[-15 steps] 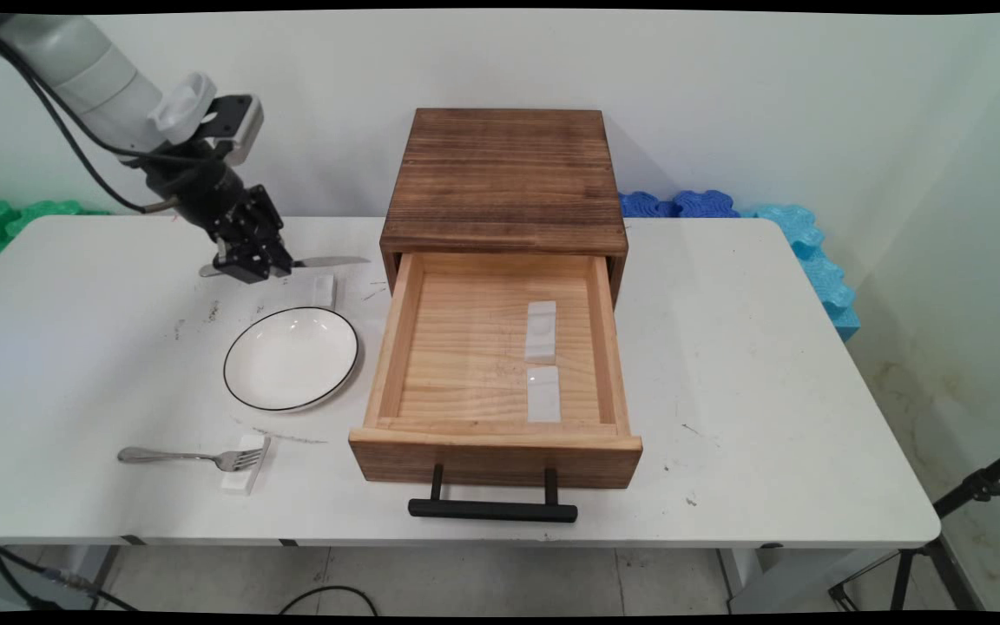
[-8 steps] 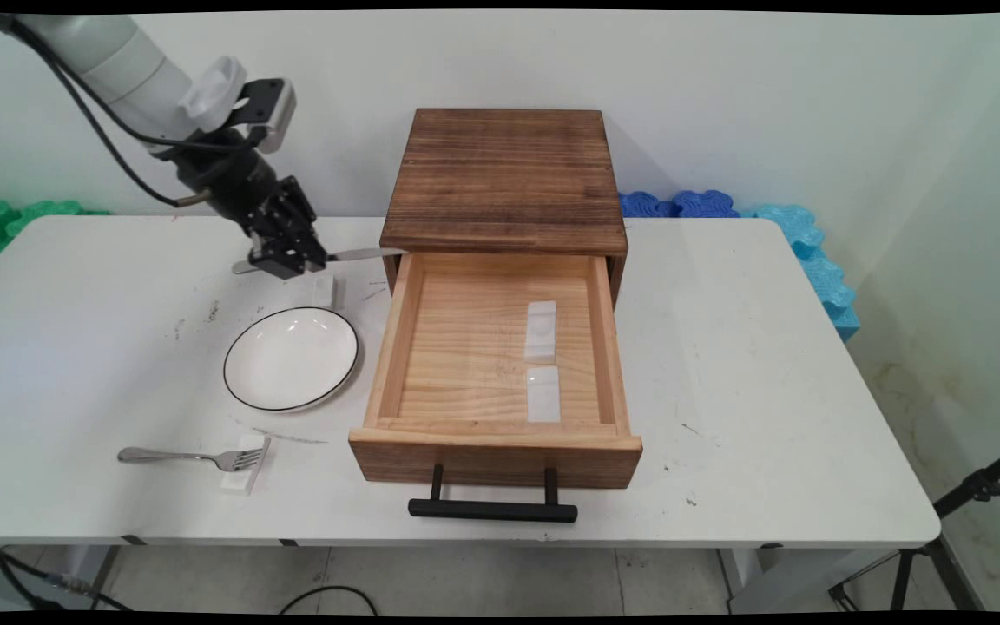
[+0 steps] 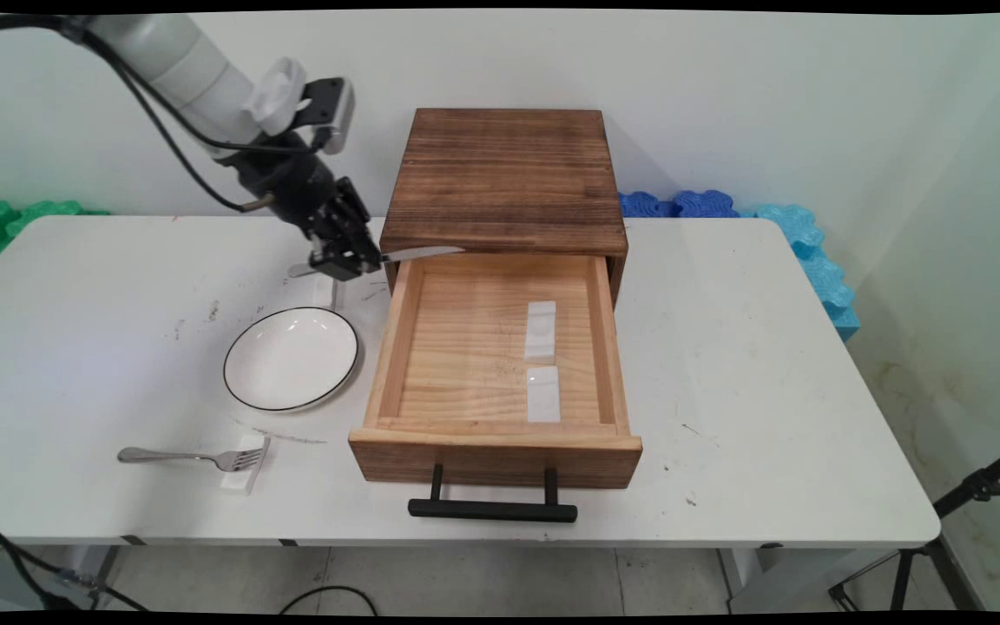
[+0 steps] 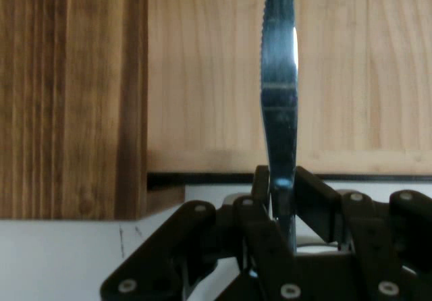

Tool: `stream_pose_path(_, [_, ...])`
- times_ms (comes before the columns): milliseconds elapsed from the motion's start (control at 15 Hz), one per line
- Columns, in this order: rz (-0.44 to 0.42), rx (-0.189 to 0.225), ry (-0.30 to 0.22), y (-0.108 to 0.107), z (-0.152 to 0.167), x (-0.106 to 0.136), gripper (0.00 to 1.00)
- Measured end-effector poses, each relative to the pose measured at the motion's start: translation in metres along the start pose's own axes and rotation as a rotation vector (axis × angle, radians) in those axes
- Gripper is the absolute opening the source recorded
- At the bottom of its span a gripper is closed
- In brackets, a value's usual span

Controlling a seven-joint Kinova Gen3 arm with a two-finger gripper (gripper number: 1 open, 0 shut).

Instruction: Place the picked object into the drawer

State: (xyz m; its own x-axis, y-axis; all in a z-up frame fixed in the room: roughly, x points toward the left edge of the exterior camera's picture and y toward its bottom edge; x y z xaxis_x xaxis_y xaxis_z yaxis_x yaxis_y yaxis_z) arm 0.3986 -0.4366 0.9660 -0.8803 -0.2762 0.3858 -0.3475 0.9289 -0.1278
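My gripper [image 3: 345,260] is shut on a metal knife [image 3: 413,254], held level above the table with its blade pointing right. The blade tip reaches over the back left corner of the open wooden drawer [image 3: 391,347]. In the hand view the serrated knife [image 4: 279,92] runs straight up from between the closed fingers [image 4: 264,187], over the drawer's pale floor [image 4: 202,71], with the dark cabinet wood at left. Two white rests [image 3: 540,330] lie inside the drawer. Another small white rest [image 3: 326,291] sits on the table just below the gripper.
The dark wooden cabinet [image 3: 504,174] stands behind the drawer, whose black handle [image 3: 491,509] faces the near edge. A white plate [image 3: 291,358] with a black rim lies left of the drawer. A fork [image 3: 179,456] rests on a white block near the front left.
The gripper has carried the knife to the right, from above the table behind the plate to the drawer's left edge. The blade now reaches over the drawer.
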Motion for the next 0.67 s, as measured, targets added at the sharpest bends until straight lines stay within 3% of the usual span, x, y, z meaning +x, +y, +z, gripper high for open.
stream_pose_path(667, [0.024,0.03,0.031,0.003,0.047,0.064,0.0])
